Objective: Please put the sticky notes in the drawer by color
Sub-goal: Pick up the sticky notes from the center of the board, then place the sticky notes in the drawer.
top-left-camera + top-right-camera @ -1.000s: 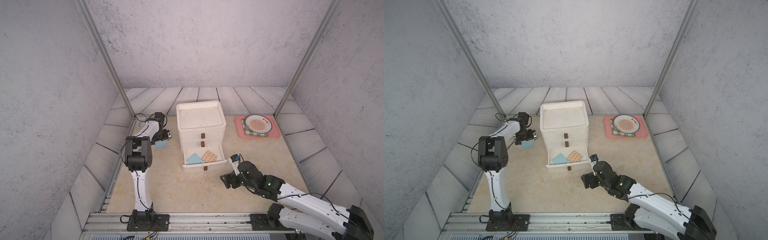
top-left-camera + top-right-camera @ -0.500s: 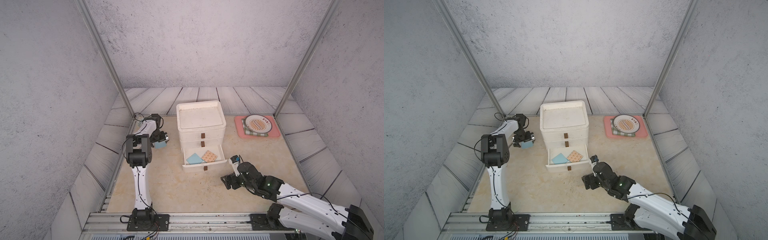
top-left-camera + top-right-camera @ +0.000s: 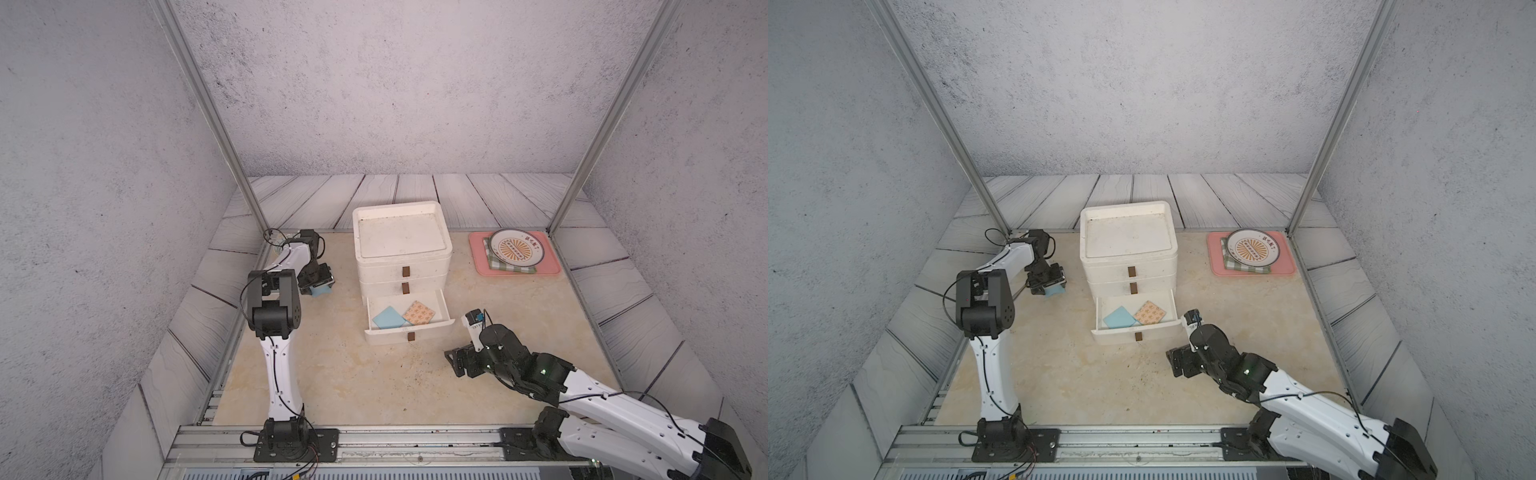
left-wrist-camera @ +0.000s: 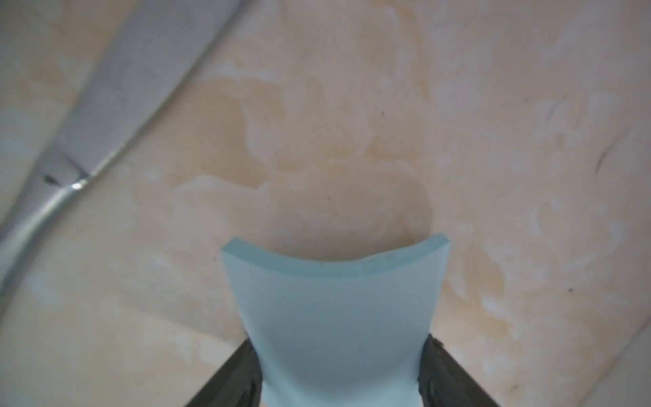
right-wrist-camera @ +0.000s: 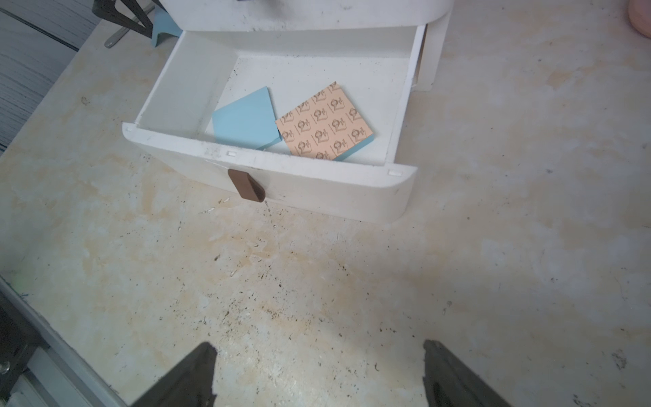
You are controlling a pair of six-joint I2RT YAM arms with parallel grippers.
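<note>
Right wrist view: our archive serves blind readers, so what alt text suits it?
An open white drawer holds a blue pad beside an orange patterned pad. In front, the open right gripper hovers over the beige table.

Open bottom drawer (image 3: 407, 329) holds blue pad (image 3: 388, 319), orange-patterned pad (image 3: 419, 312).

So the chest (image 3: 401, 249) sits mid-table toward the back, its bottom drawer (image 3: 409, 329) pulled out front, and inside it the left pad (image 3: 389, 319) and right pad (image 3: 419, 312) lie side by side, touching. Left of the chest a third pad (image 3: 323, 290) is pinched between the left gripper's (image 3: 319, 281) jaws, while the right gripper (image 3: 455, 359) is front-right of the drawer. Back right there's a tray (image 3: 552, 266) with a cloth (image 3: 511, 269) on it and a plate (image 3: 516, 248) on the cloth.
</note>
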